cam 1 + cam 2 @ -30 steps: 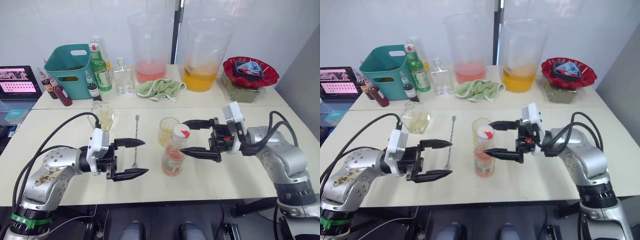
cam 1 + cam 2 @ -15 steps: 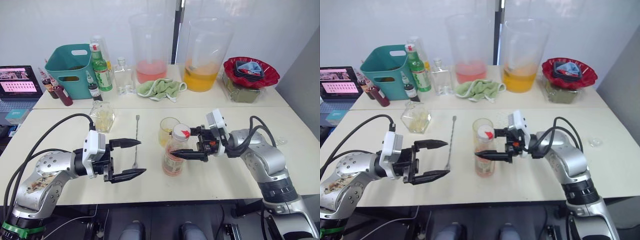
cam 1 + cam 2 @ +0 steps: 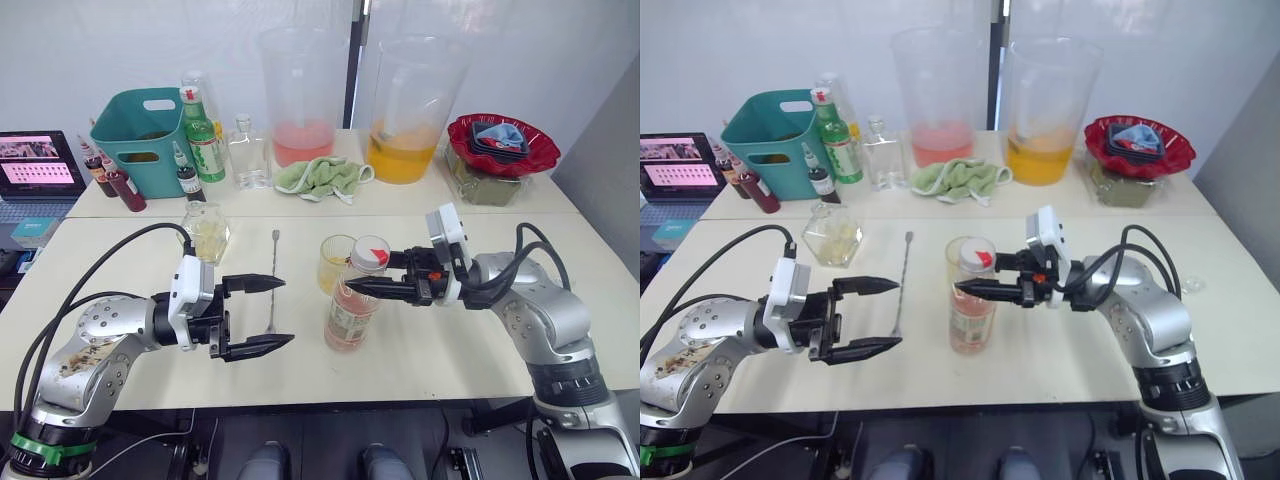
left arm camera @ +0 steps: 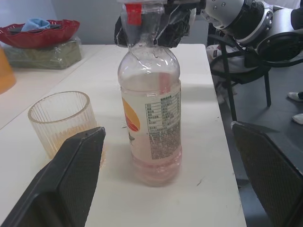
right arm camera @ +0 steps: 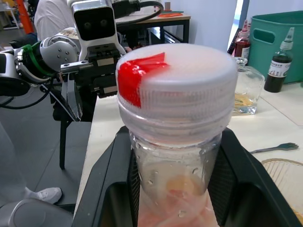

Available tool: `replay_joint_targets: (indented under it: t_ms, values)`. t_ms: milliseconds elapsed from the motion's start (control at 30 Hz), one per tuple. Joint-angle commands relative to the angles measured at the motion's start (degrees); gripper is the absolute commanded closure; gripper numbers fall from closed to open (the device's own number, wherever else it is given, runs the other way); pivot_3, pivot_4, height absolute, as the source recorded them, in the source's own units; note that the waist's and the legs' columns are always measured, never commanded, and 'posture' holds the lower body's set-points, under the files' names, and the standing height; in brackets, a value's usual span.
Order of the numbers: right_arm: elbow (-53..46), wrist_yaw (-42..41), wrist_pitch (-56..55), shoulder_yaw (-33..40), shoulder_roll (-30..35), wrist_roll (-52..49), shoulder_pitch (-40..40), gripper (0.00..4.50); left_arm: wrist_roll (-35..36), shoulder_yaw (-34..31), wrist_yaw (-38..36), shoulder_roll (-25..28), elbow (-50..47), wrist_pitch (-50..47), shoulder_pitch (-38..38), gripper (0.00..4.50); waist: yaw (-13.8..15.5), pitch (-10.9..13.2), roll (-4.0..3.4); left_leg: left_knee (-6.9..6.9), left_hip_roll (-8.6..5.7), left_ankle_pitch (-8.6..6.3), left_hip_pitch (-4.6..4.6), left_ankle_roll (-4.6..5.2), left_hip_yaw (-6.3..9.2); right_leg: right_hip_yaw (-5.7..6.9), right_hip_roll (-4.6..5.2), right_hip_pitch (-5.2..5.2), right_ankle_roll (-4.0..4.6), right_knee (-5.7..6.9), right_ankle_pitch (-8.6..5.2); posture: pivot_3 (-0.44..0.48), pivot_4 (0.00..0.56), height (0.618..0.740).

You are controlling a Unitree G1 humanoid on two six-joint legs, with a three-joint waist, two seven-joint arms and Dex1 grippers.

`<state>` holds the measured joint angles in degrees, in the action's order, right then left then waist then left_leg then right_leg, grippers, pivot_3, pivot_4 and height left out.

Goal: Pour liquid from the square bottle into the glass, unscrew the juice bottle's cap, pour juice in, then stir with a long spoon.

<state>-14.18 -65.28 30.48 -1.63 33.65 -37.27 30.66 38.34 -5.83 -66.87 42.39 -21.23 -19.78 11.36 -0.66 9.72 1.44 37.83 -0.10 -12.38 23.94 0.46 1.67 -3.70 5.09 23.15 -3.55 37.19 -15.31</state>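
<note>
The right hand (image 3: 362, 287) grips the juice bottle (image 3: 349, 310) just under its cap (image 3: 371, 252), mid-surface beside the glass (image 3: 334, 263). The left hand (image 3: 276, 314), open, should grip squarely and twist gently while the bottle stays upright.

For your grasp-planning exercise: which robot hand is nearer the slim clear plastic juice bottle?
Right. The right hand is closed around the slim clear plastic juice bottle just below its cap; the left hand hovers open, apart from it on the left.
</note>
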Motion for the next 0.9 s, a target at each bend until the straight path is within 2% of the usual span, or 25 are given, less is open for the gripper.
replay_joint_targets:
  t_ms: [33,100,167,300,367,600,767,900]
  values:
    - [-4.19,1.38,-1.19,1.36,0.08,-0.72,-2.11,3.19,0.07,0.47,-1.43,-0.29,0.8,1.08,1.95,0.0,-0.02,0.0,0.0,0.0,0.0,0.0,0.0,0.0,-0.01,0.0,0.01,0.0,0.0,0.0,0.0,0.0,0.15,0.74]
    - [-4.26,1.75,-0.45,1.54,-0.04,-1.35,-2.75,3.19,0.01,0.77,-1.67,-0.31,1.18,1.0,2.58,0.0,-0.07,0.0,0.0,0.0,-0.02,0.0,0.0,0.0,-0.01,0.0,0.01,0.0,0.0,-0.01,0.0,0.0,0.15,0.74]
    - [-4.06,1.16,-0.4,1.46,0.44,-1.47,-3.0,2.08,-0.17,0.97,-1.8,-0.29,1.47,1.04,3.06,0.0,-0.14,0.0,0.0,0.0,-0.02,0.0,0.0,0.0,-0.03,0.0,-0.01,0.01,0.0,0.0,0.0,0.0,0.15,0.74]
    - [-3.94,0.84,-0.47,1.58,0.73,-1.6,-2.9,0.81,-0.74,1.09,-1.55,-0.28,1.72,1.51,3.37,0.0,-0.16,0.0,0.0,0.0,-0.01,0.0,0.0,0.0,-0.02,0.0,-0.03,0.01,0.0,0.0,0.0,0.0,0.15,0.74]
    - [-4.09,0.36,-0.35,1.84,1.17,-1.85,-2.92,0.04,-0.65,1.05,-1.42,-0.3,1.59,1.44,3.18,0.0,-0.1,0.0,0.0,0.0,-0.01,0.0,0.0,0.0,-0.02,0.0,-0.02,0.0,0.0,0.0,0.0,0.0,0.15,0.74]
    - [-4.3,-0.82,1.94,5.35,3.39,-6.88,-1.47,0.04,-0.08,0.88,-0.99,-0.47,1.32,0.97,3.0,0.0,-0.09,0.0,0.0,0.0,0.01,0.0,0.0,0.0,-0.01,0.0,0.0,-0.01,0.0,-0.01,0.0,0.0,0.15,0.74]
    - [-4.89,1.73,9.86,11.15,4.5,-19.19,3.26,0.04,1.15,0.72,-0.86,-0.65,0.58,0.09,3.84,0.0,-0.1,0.0,0.0,0.0,0.03,0.0,0.0,0.0,0.0,0.0,0.0,0.0,0.0,-0.01,0.0,0.0,0.15,0.74]
    - [-4.48,3.27,12.71,13.01,6.85,-21.73,5.12,0.04,1.97,1.28,1.12,-1.18,0.99,-3.12,6.46,0.0,0.2,0.01,0.02,0.01,0.01,0.0,0.0,0.0,0.03,0.01,0.03,-0.04,0.0,-0.02,0.0,0.0,0.15,0.74]
